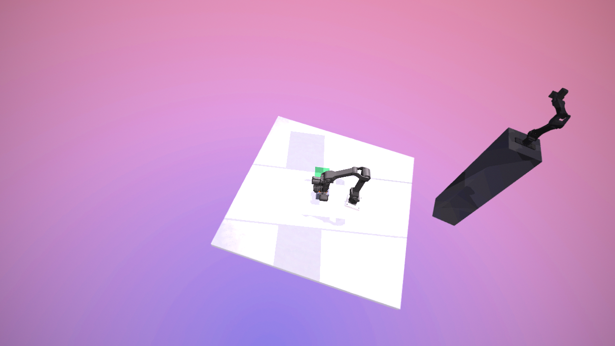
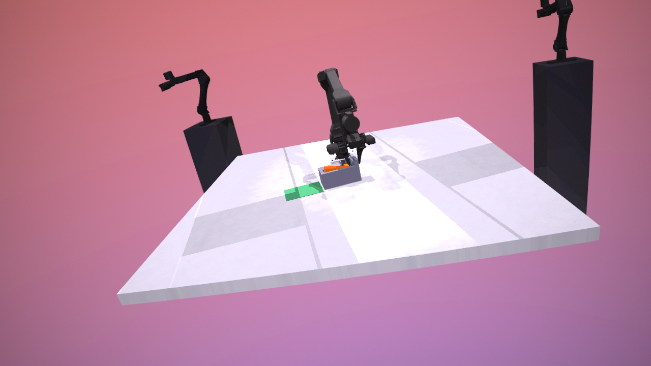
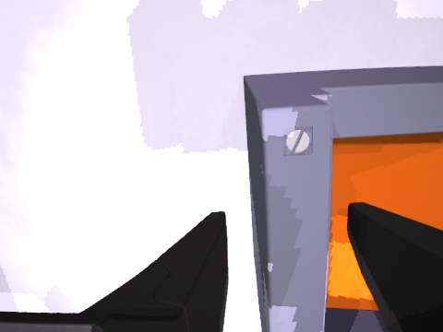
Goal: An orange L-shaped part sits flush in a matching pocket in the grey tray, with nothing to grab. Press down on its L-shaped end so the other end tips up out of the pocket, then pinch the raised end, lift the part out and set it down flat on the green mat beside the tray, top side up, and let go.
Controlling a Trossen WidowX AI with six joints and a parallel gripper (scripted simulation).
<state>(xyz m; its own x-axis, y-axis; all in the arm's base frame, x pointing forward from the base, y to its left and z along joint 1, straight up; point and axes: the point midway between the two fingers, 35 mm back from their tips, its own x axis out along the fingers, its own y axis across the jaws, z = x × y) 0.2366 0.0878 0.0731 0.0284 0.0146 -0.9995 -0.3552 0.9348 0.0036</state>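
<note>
Wrist view: pincer [image 3: 286, 234] straddled the grey tray's [image 3: 290, 203] near wall, one finger [image 3: 185, 290] outside over the white counter [image 3: 92, 160], the other finger [image 3: 401, 277] over the orange part [image 3: 394, 184].
Pincer state: part-way open, gripping nothing; the tray wall sat in the gap without being squeezed.
Orange part: lying inside the tray's pocket, and from the exterior view [image 2: 336, 168] its upper face looked tilted, one end a little above the tray's rim; whether the finger tip was touching it could not be told.
Tray detail: a slotted screw head [image 3: 299, 142] showed on the tray's corner, just beside the pocket.
Exterior view: the arm [image 2: 338, 109] reached down from above, pincer [image 2: 352, 156] pointing at the tray's [image 2: 338, 179] far end.
Green mat [image 2: 303, 190]: flat on the counter [image 2: 409, 218], right beside the tray, nothing on it.
Top view: the arm [image 1: 344, 174] bent over the tray, green mat [image 1: 321, 170] peeking out beside it; tray itself mostly hidden.
</note>
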